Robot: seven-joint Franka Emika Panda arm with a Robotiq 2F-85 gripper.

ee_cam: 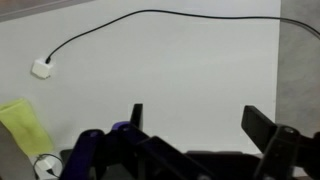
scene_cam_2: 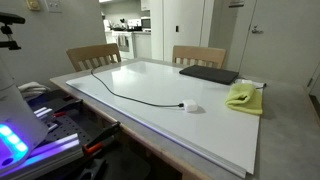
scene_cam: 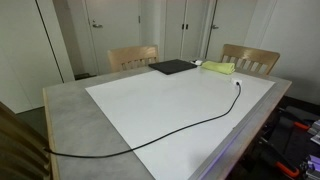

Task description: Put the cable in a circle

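The cable is a thin black cord with a small white plug end [ee_cam: 41, 69]. In both exterior views it lies loosely curved across the white board [scene_cam: 190, 130] [scene_cam_2: 135, 97], one end trailing off onto the grey table. In the wrist view the cable [ee_cam: 150, 12] arcs along the top of the picture. My gripper [ee_cam: 200, 122] is open and empty above the bare white board, apart from the cable. It does not show in the exterior views.
A flat black pad [scene_cam: 172, 67] [scene_cam_2: 210, 74] and a yellow cloth [scene_cam: 220, 68] [scene_cam_2: 243, 97] lie at one end of the white board [scene_cam: 150, 100]. Two wooden chairs [scene_cam: 133, 56] [scene_cam: 250, 57] stand behind the table. The cloth also shows in the wrist view [ee_cam: 22, 125].
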